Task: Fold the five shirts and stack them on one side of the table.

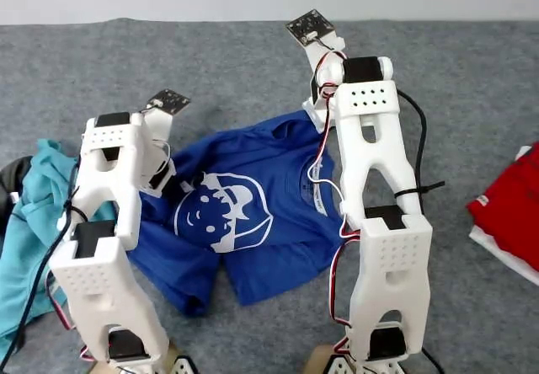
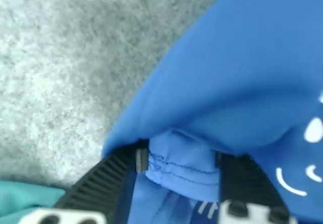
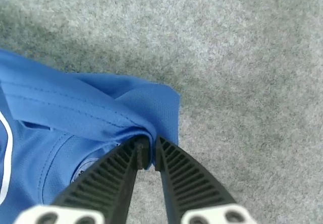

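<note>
**Blue shirt (image 1: 244, 222): gripped by the right arm**

The shirt lies rumpled, print side up, at mid-counter between the two arms. The counter (image 1: 472, 79) has a grey, felt-like surface.

- Left jaws: closing on a stitched fold of blue fabric, on the side nearest the teal shirt (image 1: 38, 197).
- Right jaws: clenched on a hemmed corner at the far edge.
- The teal shirt is bunched at the left edge.
- The red shirt (image 1: 514, 205) lies at the right edge.

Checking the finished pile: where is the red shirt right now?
In the high view the red shirt lies at the right edge of the table, on top of a white garment, well to the right of the blue shirt.
</note>
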